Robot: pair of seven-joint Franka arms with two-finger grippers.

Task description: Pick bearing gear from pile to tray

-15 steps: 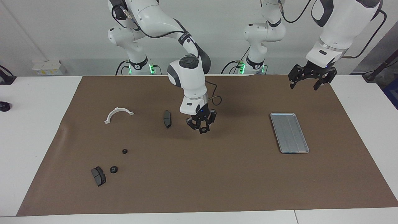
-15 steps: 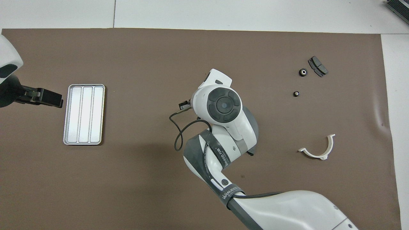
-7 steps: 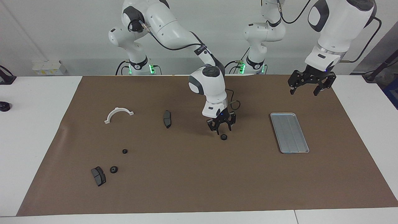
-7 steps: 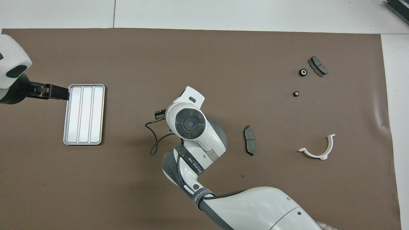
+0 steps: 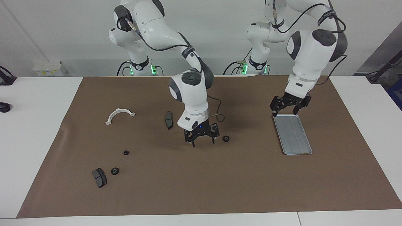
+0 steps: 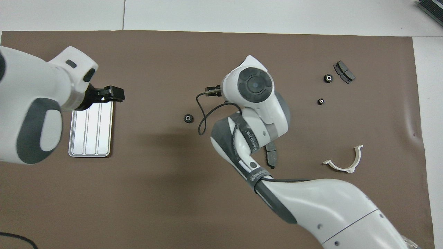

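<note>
We see our right gripper (image 5: 203, 139) low over the brown mat (image 5: 220, 188), fingers spread and holding nothing. A small black ring (image 5: 225, 138) lies on the mat just beside it, toward the left arm's end of the table, apart from the fingers. A dark pad (image 5: 169, 120) lies close to this gripper, toward the right arm's end. Our left gripper (image 5: 289, 106) hovers by the edge of the tray (image 5: 296, 142) that is farthest from the robots, fingers spread and empty. The tray holds nothing. Well away from both grippers, toward the right arm's end, lie a white half-ring (image 5: 119, 115), two more black rings (image 5: 126, 153) (image 5: 115, 171) and a second dark pad (image 5: 99, 177).
</note>
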